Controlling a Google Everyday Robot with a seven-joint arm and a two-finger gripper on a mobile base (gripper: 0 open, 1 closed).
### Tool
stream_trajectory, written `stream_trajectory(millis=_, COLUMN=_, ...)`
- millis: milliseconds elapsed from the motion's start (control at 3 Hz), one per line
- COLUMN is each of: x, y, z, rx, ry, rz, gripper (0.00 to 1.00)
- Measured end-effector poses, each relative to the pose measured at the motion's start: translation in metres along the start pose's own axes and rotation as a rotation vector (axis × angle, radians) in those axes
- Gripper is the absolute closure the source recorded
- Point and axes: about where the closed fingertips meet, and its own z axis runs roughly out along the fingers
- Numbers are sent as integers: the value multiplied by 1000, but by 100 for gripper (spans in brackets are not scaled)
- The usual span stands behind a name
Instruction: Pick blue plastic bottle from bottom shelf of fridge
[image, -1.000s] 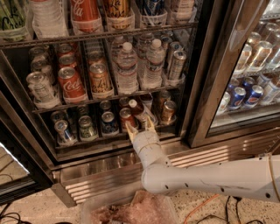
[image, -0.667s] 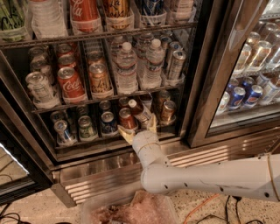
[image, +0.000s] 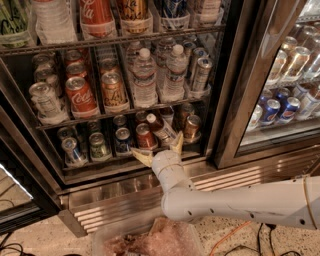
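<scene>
The gripper (image: 160, 150) sits at the front edge of the bottom shelf (image: 100, 167) of the fridge (image: 225, 100), its jaws spread wide and holding nothing. The blue plastic bottle (image: 162, 130) leans tilted on that shelf, seemingly just behind the jaws, between a red can (image: 144, 136) and a copper can (image: 192, 126).

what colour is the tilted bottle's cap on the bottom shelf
White cap, camera view; gripper just below the bottle.
</scene>
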Motion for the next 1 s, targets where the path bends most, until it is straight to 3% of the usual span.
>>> stream_trajectory(millis=667, x=28, y=-7, z=5, rx=17, ry=44, rz=-3, gripper=29)
stream_trajectory(millis=1000, x=37, y=-9, z=8, rx=22, ry=59, rz=-16, gripper=26)
